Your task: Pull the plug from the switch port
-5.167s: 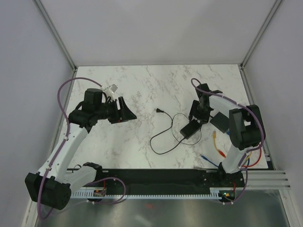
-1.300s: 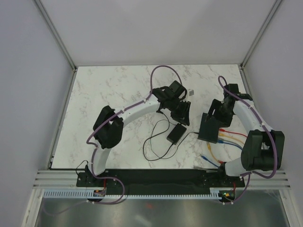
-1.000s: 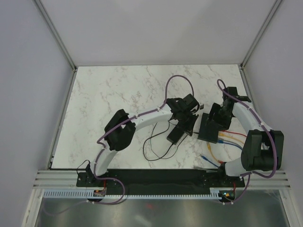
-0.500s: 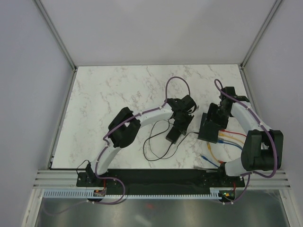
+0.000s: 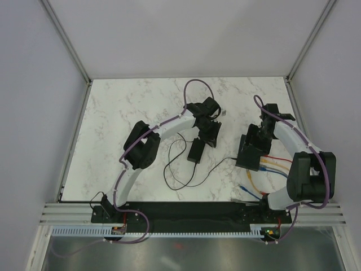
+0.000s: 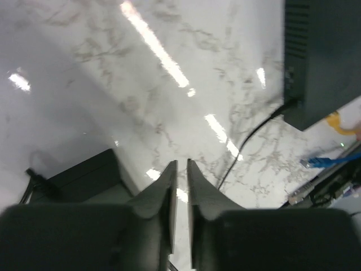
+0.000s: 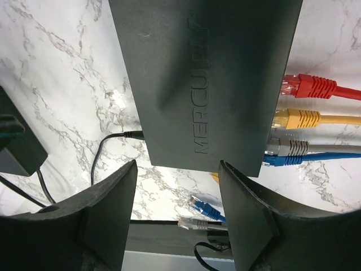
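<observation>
Now the right pincer (image 7: 177, 169) is wide apart over the switch (image 7: 208, 73). The left pincer (image 6: 180, 165), at its ten o'clock, is together.

Right wrist view: switch (image 7: 208, 73) runs off frame at 12 o'clock, far end unseen. Its sockets are hidden under the casing along the 3 o'clock side. Only the bodies of the red plug (image 7: 307, 86), yellow plug (image 7: 304, 118), grey plug (image 7: 290, 147) and blue plug (image 7: 285, 160) show, their cables cut by the 3 o'clock edge. The power brick (image 7: 22, 152) is clipped at 9 o'clock. Can't tell whether the fingers of the right pincer (image 7: 177, 164) touch the switch. Left wrist view: soft and glary, switch is just a corner at 1 o'clock, power brick half hidden behind the left pincer (image 6: 181, 165) at 8 o'clock. Top view: plugs and sockets too small to make out.
</observation>
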